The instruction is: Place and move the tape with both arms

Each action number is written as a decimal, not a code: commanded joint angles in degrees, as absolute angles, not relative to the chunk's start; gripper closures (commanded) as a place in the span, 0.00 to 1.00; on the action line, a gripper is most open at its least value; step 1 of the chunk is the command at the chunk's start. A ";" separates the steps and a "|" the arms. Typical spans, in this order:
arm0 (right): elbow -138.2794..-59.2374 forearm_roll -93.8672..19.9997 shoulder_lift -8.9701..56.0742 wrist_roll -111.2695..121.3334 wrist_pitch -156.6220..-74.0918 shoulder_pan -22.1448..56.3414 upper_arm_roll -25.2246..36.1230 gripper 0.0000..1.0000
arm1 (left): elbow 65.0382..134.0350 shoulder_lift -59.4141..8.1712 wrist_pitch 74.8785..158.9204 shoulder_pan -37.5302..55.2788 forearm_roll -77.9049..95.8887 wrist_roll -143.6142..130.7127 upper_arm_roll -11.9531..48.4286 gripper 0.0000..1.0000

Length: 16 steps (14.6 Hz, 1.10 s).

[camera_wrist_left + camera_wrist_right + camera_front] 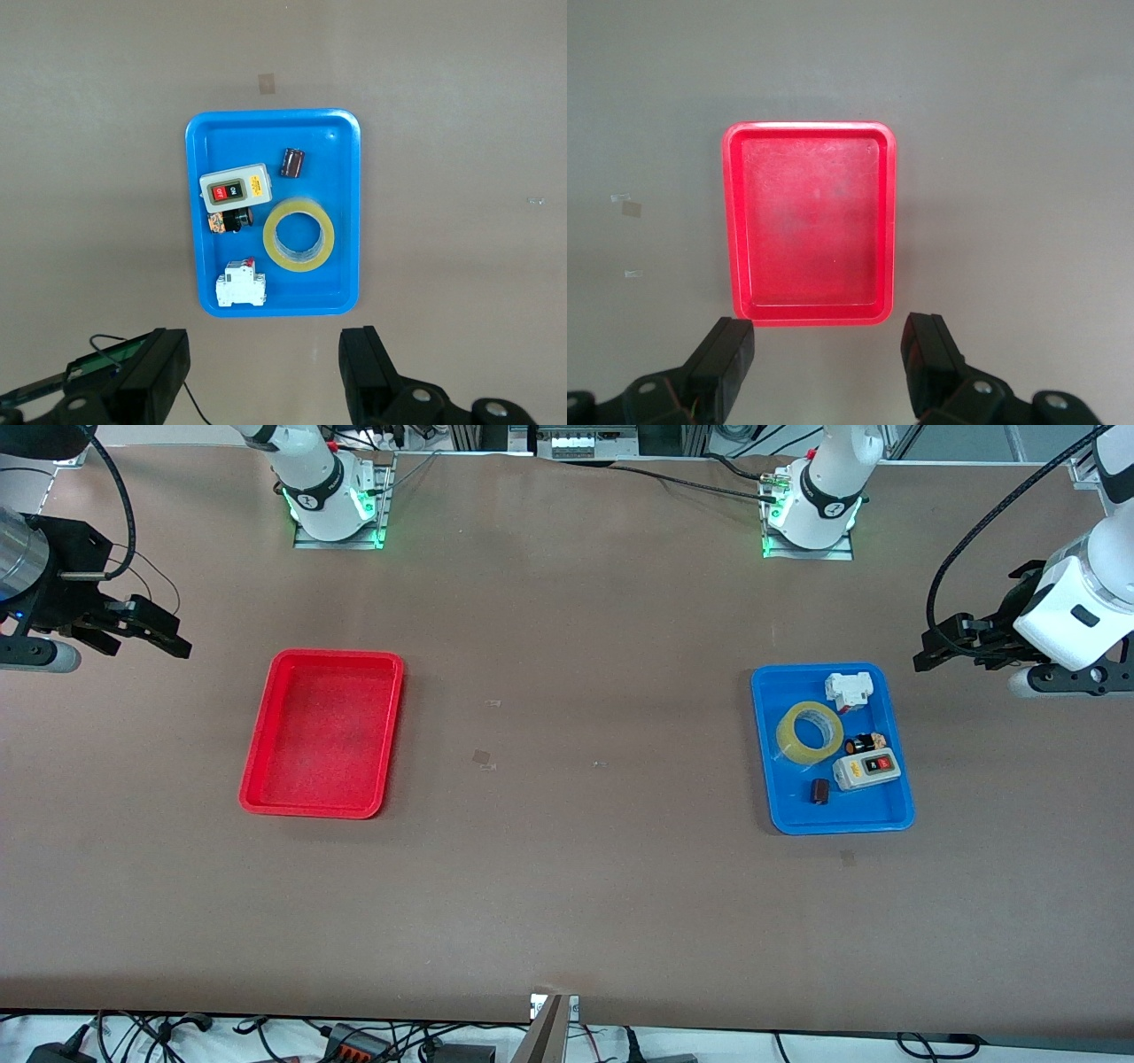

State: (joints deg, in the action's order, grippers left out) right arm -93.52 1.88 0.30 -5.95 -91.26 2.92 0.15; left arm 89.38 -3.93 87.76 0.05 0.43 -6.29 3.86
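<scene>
The tape point(786, 735), a yellowish translucent ring, lies flat in the blue tray point(897, 815) toward the left arm's end of the table. It also shows in the left wrist view point(269, 235), inside the tray point(275, 117). My left gripper point(941, 644) hangs open and empty over bare table beside the blue tray; its own view point(264, 354) shows the jaws wide apart. My right gripper point(164, 631) hangs open and empty over bare table beside the red tray point(257, 784), toward the right arm's end. Its own view point(828, 341) shows nothing between the jaws.
In the blue tray with the tape lie a white breaker point(848, 690), a grey switch box point(866, 770), a small black and orange part point(864, 744) and a dark cylinder point(820, 790). The red tray point(808, 128) holds nothing.
</scene>
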 commanded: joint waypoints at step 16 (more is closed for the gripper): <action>-92.90 1.14 -0.18 -6.15 -90.88 2.90 0.09 0.02 | 90.44 -6.76 86.93 -0.17 -0.62 -7.55 4.40 0.00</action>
State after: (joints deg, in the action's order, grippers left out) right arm -93.32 1.88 0.29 -5.96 -91.26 2.92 0.15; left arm 90.43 -4.85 87.66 0.16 0.38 -6.54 4.17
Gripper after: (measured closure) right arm 0.018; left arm 0.000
